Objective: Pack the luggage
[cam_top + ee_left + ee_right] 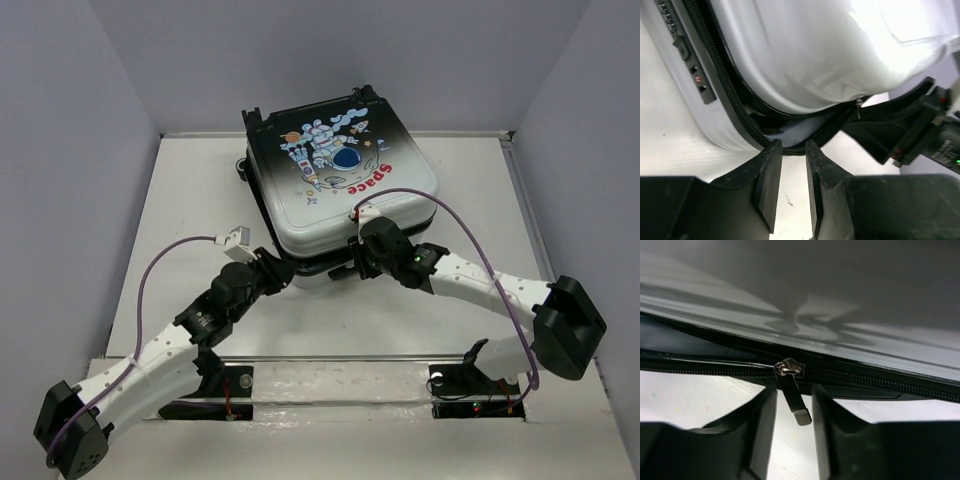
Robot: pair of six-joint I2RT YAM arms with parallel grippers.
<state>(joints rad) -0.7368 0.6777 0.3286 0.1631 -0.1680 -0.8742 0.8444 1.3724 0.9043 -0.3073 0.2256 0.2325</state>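
**A:** Where was the luggage (pixel 335 190) at that point?

**B:** It was flat on the table (pixel 190 200), middle-back, print side up. The lid was down on the base but not zipped, and a gap showed along the near edge.

**A:** And the arms?

**B:** Both were at that near edge. The left gripper (pixel 792 145) was at the left corner, with its fingers a little apart and the black rim showing between the tips, table below it, so it held nothing. The right gripper (pixel 794 390) was up against the zip (pixel 880 382). The pull (pixel 795 402) hung down between its fingers, which were apart and hadn't clamped it as far as I could see.

**A:** How would you expect the luggage to handle?

**B:** My guess is a stiff shell that won't squash, but it's glossy, so the fingers would probably skate off it. It also looked small enough to slide around if the zip got tugged hard. I'd skip the shell and go for the pull. That's a thin metal tab that swings freely, so pinch it squarely and low. The other arm could brace the corner or press the lid so the two rows of teeth meet.
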